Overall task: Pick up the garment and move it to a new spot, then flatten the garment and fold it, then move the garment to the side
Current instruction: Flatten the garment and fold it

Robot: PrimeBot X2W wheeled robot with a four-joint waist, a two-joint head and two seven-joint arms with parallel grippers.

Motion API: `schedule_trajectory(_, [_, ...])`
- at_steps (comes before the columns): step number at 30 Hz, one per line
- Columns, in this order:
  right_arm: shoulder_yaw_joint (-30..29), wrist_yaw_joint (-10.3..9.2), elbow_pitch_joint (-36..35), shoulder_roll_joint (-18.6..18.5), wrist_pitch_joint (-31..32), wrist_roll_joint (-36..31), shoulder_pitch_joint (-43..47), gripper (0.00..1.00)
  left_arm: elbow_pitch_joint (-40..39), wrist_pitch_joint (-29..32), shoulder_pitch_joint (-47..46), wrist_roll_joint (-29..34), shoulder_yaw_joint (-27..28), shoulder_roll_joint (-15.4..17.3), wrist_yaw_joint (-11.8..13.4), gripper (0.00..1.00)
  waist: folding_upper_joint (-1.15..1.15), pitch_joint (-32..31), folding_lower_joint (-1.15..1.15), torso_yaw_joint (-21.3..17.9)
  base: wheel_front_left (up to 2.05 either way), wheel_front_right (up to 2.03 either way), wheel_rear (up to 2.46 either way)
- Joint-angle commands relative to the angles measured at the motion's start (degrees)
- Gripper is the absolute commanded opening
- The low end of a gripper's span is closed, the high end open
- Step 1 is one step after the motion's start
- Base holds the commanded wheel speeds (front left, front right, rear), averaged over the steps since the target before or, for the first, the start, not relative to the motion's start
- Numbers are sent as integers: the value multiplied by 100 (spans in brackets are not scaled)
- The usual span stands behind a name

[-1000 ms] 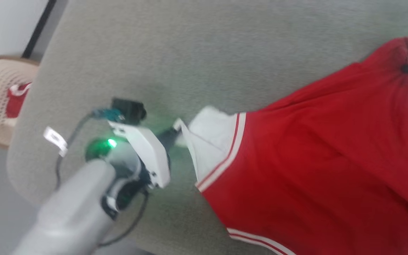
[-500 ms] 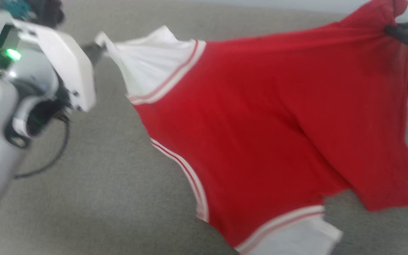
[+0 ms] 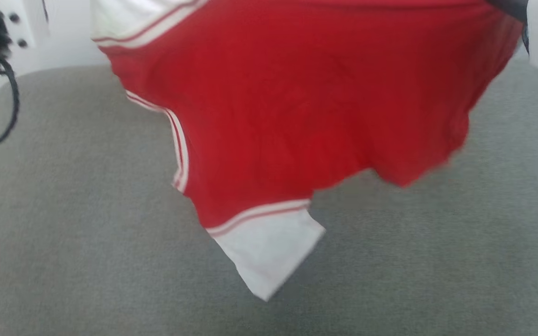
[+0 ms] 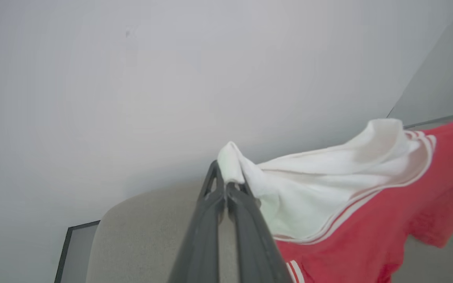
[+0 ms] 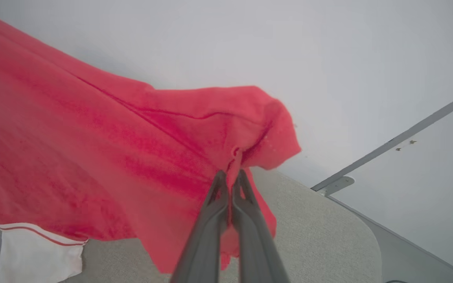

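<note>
Left hand (image 4: 226, 182) and right hand (image 5: 231, 175) pinch the garment (image 3: 297, 93) stretched crosswise, sleeve (image 3: 269, 256) dangling down.

The surface (image 3: 87, 233) is covered in grey-beige woven cloth and is seen smooth and flat. Its corners are rounded, one at the upper left of the head view, another in the right wrist view. A faint shadow is cast on it beneath the white sleeve of the shirt (image 3: 297, 93); whether the two touch cannot be told.
</note>
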Motion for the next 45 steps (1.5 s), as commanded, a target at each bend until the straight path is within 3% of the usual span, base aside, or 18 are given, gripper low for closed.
schedule_trajectory(1, [-60, -12, 39, 66, 32, -71, -94, 0, 152, 69, -216, 70, 2, 8, -29, 0, 0, -168, 0, -182, 0, 0, 0])
schedule_trajectory(8, [-98, -12, 127, 249, -105, -241, -305, 0, 555, -98, -741, 239, -50, -148, -201, 0, 0, -108, 0, -325, 0, 0, 0])
schedule_trajectory(17, [-166, -12, 1107, 639, -879, -866, -1137, 0, 1532, -1377, -1817, 755, -37, -763, -490, 0, 0, 739, 0, -392, 0, 0, 0])
schedule_trajectory(23, [-79, -12, 1925, 894, -1920, -1364, -1910, 0, 2214, -2527, -2794, 1274, -86, -1123, -699, 0, 0, 1435, 0, -299, 0, 0, 0])
schedule_trajectory(30, [-172, -12, 2715, 1021, -4058, -2351, -2806, 0, 2772, -4233, -3799, 1909, -104, -1356, -726, 0, 0, 1976, 0, -164, 0, 0, 0])
schedule_trajectory(34, [-278, -12, 3225, 1121, -4963, -2972, -3034, 0, 3019, -5026, -3967, 1939, -75, -1519, -873, 0, 0, 2145, 0, -45, 0, 0, 0])
schedule_trajectory(39, [-99, -12, 3835, 1396, -4967, -2998, -2721, 0, 3428, -5055, -3490, 1786, -222, -1693, -1205, 0, 0, 2159, 0, 85, 0, 0, 0])
schedule_trajectory(45, [456, -12, 3985, 1385, -4463, -2337, -1905, 0, 3722, -4428, -2444, 1265, -382, -1836, -1462, 0, 0, 1980, 0, 288, 0, 0, 0])
